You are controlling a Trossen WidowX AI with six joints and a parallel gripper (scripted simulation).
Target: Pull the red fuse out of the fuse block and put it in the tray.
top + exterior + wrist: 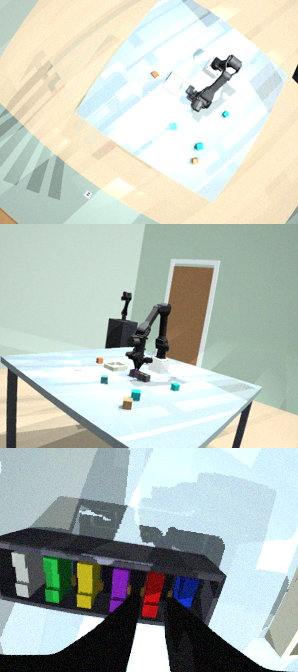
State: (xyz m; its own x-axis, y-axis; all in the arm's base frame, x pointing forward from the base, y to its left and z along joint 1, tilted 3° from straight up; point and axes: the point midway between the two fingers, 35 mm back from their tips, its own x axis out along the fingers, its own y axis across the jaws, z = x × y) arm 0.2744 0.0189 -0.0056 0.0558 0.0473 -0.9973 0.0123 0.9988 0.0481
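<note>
Pale blue table point(132, 138) from the top: the white tray point(173, 83) sits just left of the dark arm, which hides the block. Side-on, the gripper point(138, 366) points down right over the fuse block point(140, 375). Wrist cam: the red fuse point(153, 595) is seated in its slot between the purple fuse point(120, 587) and the blue fuse point(185, 592), fingers slightly apart either side of it, gripping nothing.

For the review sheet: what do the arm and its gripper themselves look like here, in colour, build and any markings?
The arm is dark grey to black all over, built of slim straight links joined by rounded, barrel-like joints, on a pale box-shaped base. The gripper has two flat black fingers that taper to narrow tips. No cables, labels or markings show in any view.
</note>
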